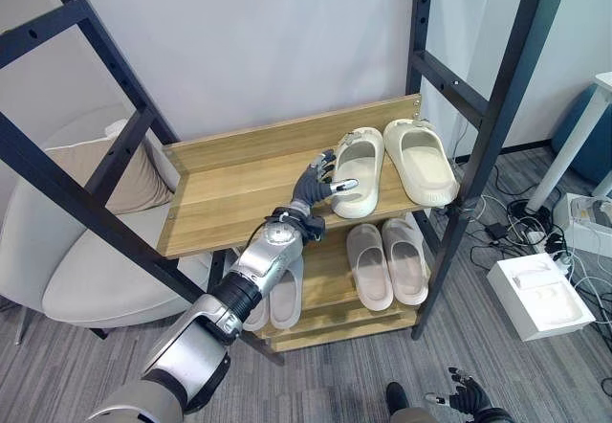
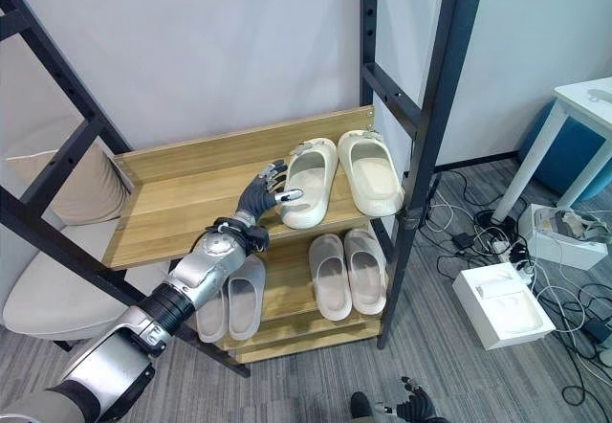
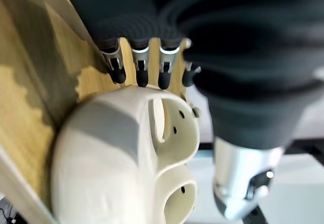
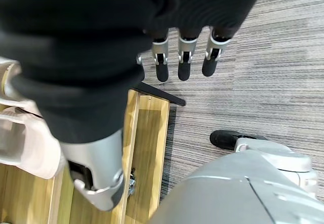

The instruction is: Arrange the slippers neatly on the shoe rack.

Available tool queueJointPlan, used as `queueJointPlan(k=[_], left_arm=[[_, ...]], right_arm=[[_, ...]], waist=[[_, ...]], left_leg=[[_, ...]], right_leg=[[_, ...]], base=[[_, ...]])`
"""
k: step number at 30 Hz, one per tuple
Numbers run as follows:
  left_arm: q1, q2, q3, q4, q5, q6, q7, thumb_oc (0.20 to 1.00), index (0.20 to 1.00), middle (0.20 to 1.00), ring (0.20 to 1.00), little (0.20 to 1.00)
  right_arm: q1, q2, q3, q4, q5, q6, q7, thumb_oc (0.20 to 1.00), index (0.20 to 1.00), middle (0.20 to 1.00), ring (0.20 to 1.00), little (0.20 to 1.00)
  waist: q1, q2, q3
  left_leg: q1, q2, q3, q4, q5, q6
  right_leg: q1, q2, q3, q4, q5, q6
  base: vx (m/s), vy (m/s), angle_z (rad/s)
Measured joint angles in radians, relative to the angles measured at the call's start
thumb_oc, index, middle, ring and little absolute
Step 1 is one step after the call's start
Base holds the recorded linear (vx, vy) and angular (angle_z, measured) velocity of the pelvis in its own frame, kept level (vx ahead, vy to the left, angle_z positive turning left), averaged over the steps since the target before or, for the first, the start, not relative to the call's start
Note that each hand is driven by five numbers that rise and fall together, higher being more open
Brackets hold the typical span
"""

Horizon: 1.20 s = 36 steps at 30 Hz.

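Left eye view: the shoe rack (image 1: 244,189) has a wooden top shelf carrying a cream pair at its right end. The left hand (image 1: 318,188) reaches up to the left slipper (image 1: 357,172) of that pair, its thumb lying across the slipper's near rim and its fingers relaxed beside the slipper's outer edge; nothing is gripped. The right slipper (image 1: 421,160) lies just beside its mate, parallel. On the lower shelf sit a beige pair (image 1: 386,262) and, partly behind the arm, a grey pair (image 1: 277,299). The right hand (image 1: 466,392) hangs low over the carpet, fingers loosely spread and empty. A cushioned chair (image 1: 86,251) stands left of the rack; a white box (image 1: 538,295) lies on the floor to the right.

Left wrist view: the dark-tipped fingers (image 3: 140,71) are straight, tips at the cream slipper's toe.

Right wrist view: the fingers (image 4: 184,62) point straight at the carpet, holding nothing.
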Motion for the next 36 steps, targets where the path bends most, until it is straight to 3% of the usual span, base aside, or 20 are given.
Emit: queueJointPlan(k=[11, 21, 27, 30, 33, 36], left_arm=[[0.074, -0.116, 0.001, -0.114, -0.088, -0.005, 0.082, 1.0, 1.0, 1.0, 1.0, 1.0], [0.066, -0.113, 0.014, -0.07, 0.009, -0.012, 0.092, 1.0, 1.0, 1.0, 1.0, 1.0], [0.063, -0.09, 0.145, -0.037, 0.04, -0.01, 0.15, 1.0, 1.0, 1.0, 1.0, 1.0], [0.084, -0.072, 0.244, -0.163, 0.035, -0.03, 0.169, 1.0, 1.0, 1.0, 1.0, 1.0], [0.085, -0.047, 0.303, -0.354, 0.019, -0.129, 0.177, 1.0, 1.0, 1.0, 1.0, 1.0], [0.101, -0.033, 0.329, -0.561, -0.008, -0.178, 0.148, 1.0, 1.0, 1.0, 1.0, 1.0]], right_arm=[[-0.03, 0.016, 0.003, -0.007, 0.002, 0.002, -0.034, 1.0, 1.0, 1.0, 1.0, 1.0], [-0.075, 0.016, 0.004, -0.002, 0.028, 0.003, -0.052, 1.0, 1.0, 1.0, 1.0, 1.0], [-0.105, 0.015, 0.002, 0.04, 0.045, 0.001, -0.062, 1.0, 1.0, 1.0, 1.0, 1.0], [-0.105, 0.018, 0.0, 0.06, 0.061, -0.005, -0.062, 1.0, 1.0, 1.0, 1.0, 1.0], [-0.105, 0.018, -0.005, 0.094, 0.063, -0.007, -0.061, 1.0, 1.0, 1.0, 1.0, 1.0], [-0.105, 0.025, -0.008, 0.112, 0.069, -0.015, -0.056, 1.0, 1.0, 1.0, 1.0, 1.0]], waist=[[0.025, -0.006, 0.014], [0.024, -0.009, 0.017], [0.025, -0.013, 0.027], [0.029, -0.023, 0.037], [0.048, -0.043, 0.05], [0.064, -0.053, 0.05]], left_leg=[[-0.001, 0.001, -0.025, 0.0, 0.0, 0.001], [0.002, 0.002, -0.025, 0.0, 0.0, 0.0], [0.003, 0.005, -0.032, 0.0, 0.0, 0.001], [0.003, 0.007, -0.048, 0.0, 0.003, -0.003], [0.003, 0.009, -0.051, 0.002, 0.007, -0.005], [0.003, 0.008, -0.054, 0.007, 0.009, -0.004]], right_leg=[[0.011, 0.0, -0.023, 0.0, -0.003, 0.001], [0.014, 0.0, -0.025, 0.0, -0.004, 0.002], [0.019, 0.002, -0.033, 0.0, -0.004, 0.002], [0.027, 0.002, -0.051, 0.0, -0.006, -0.001], [0.029, 0.003, -0.054, 0.0, -0.007, -0.002], [0.032, 0.002, -0.056, 0.0, -0.004, -0.005]], base=[[0.0, -0.006, 0.05], [0.0, 0.0, 0.01], [0.0, -0.003, 0.03], [0.0, 0.002, 0.13], [0.0, 0.002, 0.07], [0.0, 0.005, 0.03]])
